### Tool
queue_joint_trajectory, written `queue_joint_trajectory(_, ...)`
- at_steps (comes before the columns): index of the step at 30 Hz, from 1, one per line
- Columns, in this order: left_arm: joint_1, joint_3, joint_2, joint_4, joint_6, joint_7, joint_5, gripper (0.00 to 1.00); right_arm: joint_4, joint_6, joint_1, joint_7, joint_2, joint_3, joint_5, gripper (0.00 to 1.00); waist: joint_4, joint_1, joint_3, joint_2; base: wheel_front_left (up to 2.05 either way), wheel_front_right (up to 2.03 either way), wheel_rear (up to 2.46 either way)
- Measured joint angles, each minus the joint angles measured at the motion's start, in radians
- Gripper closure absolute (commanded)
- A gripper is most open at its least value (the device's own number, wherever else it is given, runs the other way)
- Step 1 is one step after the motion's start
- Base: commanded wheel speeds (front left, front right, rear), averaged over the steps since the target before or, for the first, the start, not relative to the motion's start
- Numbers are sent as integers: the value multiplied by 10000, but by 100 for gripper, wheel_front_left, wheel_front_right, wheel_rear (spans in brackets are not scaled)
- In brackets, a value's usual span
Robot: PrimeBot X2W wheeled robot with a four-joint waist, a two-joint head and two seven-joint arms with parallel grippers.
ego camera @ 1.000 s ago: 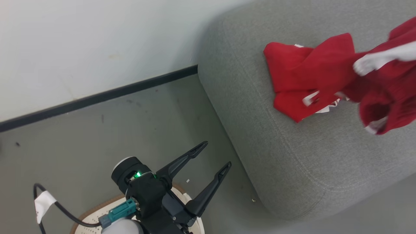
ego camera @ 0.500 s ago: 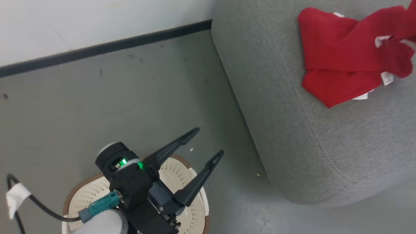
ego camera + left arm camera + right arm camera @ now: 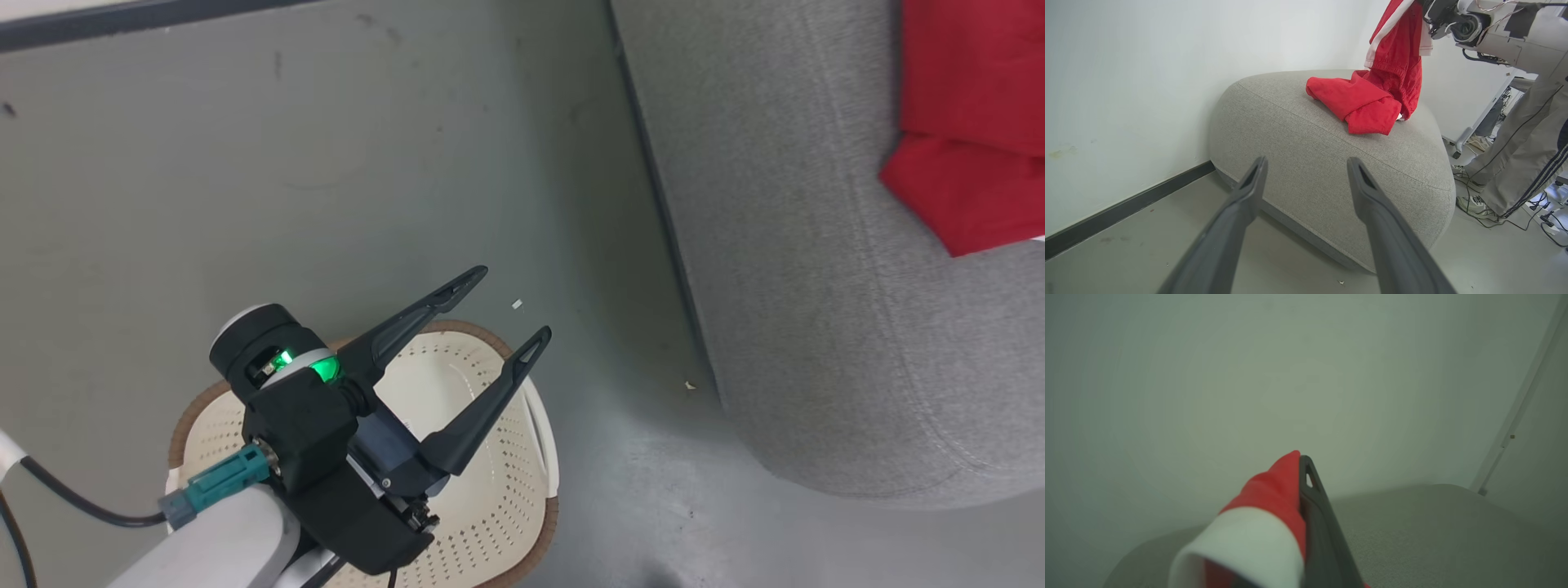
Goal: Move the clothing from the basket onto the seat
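My left gripper (image 3: 514,302) hangs open and holds nothing, above the far rim of the cream basket (image 3: 498,490), whose visible inside is bare perforated plastic. The left arm hides part of the basket. In the left wrist view, the left gripper (image 3: 1306,163) points at the grey seat (image 3: 1331,159). One red garment (image 3: 1359,104) lies folded on the seat (image 3: 816,286); its edge is the clothing (image 3: 963,122) at the head view's top right. My right gripper (image 3: 1300,461) is shut on a second red garment (image 3: 1274,486) with white trim, and this garment (image 3: 1400,45) hangs above the seat.
The basket stands on the grey floor (image 3: 326,163) beside the seat's rounded corner. A white wall with a dark baseboard (image 3: 1126,208) runs behind. A person's legs (image 3: 1515,163) stand to the right of the seat, with cables (image 3: 1547,220) on the floor there.
The head camera has tilted down, so the basket shows more and the seat has slid right. The hanging garment has left the head view. The left gripper stays open over the basket.
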Motion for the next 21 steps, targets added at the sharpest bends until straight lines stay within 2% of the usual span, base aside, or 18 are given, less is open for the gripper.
queue_joint_trajectory(2,-126,-12,-36,111,-17,-44,-2,0,531,2,9,297,458,510,-134,100,200,1,189,0,0,0,0)
queue_joint_trajectory(7,-134,25,-46,314,-25,-215,-25,0,1384,2,0,752,566,1049,-445,100,482,-1,358,0,0,0,0)
queue_joint_trajectory(8,-133,33,-65,387,-25,-259,-52,0,1546,0,0,863,650,1137,-447,97,524,-1,362,0,0,0,0)
queue_joint_trajectory(10,-133,50,-82,527,-27,-318,-71,0,1981,2,9,1269,897,1373,-445,73,568,0,323,1,0,0,0)
queue_joint_trajectory(12,-134,52,-119,633,-44,-382,-71,0,2349,69,16,1616,1195,1436,-251,54,578,-1,234,0,0,0,0)
queue_joint_trajectory(13,-134,54,-144,646,-79,-422,-79,0,2500,105,16,1779,1252,1463,-146,28,580,-2,182,0,0,0,0)
queue_joint_trajectory(14,-135,50,-178,679,-102,-458,-98,0,2631,155,17,1845,1254,1498,-153,9,580,-2,127,0,0,0,0)
queue_joint_trajectory(15,-135,50,-217,757,-100,-487,-100,0,2711,205,16,1906,1221,1501,-155,0,579,-2,70,0,0,0,0)
queue_joint_trajectory(21,-115,50,-293,1204,-102,-629,-174,0,3266,477,-35,2303,1122,1693,-176,0,544,-3,-436,0,0,0,0)
